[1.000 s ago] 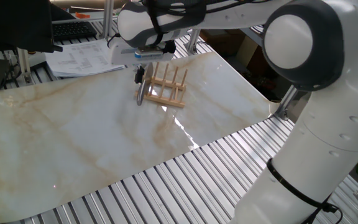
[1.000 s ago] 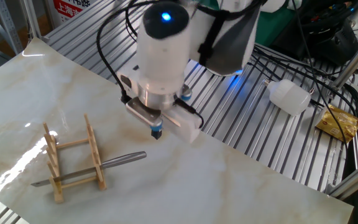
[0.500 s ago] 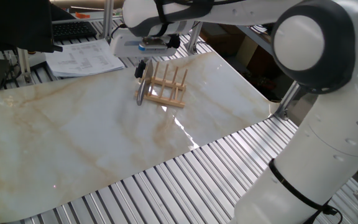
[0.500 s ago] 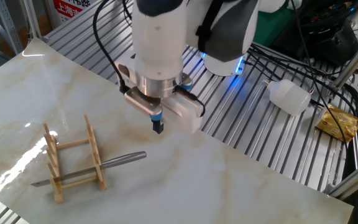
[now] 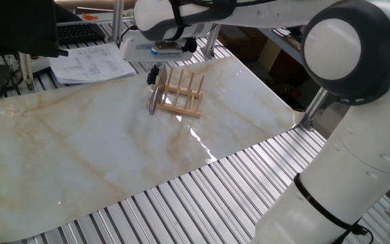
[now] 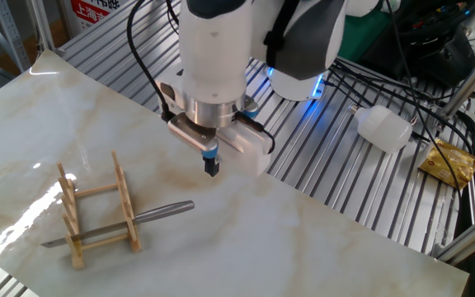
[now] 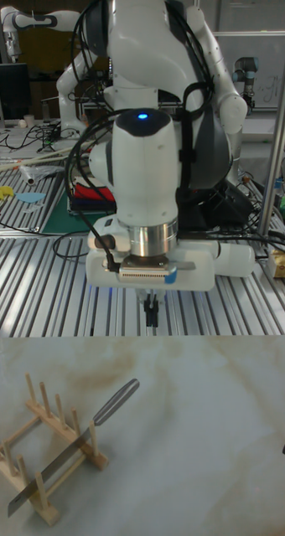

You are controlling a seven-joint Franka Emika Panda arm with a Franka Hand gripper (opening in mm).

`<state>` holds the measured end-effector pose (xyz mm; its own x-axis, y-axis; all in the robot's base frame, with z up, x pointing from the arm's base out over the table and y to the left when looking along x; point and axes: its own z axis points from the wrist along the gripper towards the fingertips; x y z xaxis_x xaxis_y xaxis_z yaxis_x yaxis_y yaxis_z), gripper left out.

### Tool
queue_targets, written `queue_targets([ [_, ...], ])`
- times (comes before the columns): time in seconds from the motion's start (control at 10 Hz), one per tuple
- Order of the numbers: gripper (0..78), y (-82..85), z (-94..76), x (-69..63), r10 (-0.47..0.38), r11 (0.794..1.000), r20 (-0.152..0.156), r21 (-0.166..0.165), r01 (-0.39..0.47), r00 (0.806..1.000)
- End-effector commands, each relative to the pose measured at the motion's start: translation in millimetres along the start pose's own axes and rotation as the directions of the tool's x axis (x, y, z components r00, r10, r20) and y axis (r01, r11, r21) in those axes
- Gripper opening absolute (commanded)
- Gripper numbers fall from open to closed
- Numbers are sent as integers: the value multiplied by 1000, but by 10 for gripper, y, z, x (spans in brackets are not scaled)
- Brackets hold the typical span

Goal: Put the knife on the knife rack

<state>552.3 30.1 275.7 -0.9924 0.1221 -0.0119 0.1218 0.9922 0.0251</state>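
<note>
Glossy marble-look table (image 6: 303, 239), pale bare-wood knife rack (image 6: 97, 210), shiny steel knife (image 6: 159, 212).

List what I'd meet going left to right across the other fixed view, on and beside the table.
knife rack → knife handle sticking out of it → end effector → white plastic bottle → gold foil packet

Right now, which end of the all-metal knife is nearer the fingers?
The rounded steel handle end, jutting from the light-wood peg rack toward the fingers; the blade tip points away.

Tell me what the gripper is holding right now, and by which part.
Nothing. The gripper hangs shut and empty above the table, apart from the knife, which lies across the knife rack.
</note>
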Motion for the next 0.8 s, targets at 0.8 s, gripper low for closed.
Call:
queue_targets([
  [0.8, 11, -52, -113, 36, -62, 998, -47, 28, 63, 997],
])
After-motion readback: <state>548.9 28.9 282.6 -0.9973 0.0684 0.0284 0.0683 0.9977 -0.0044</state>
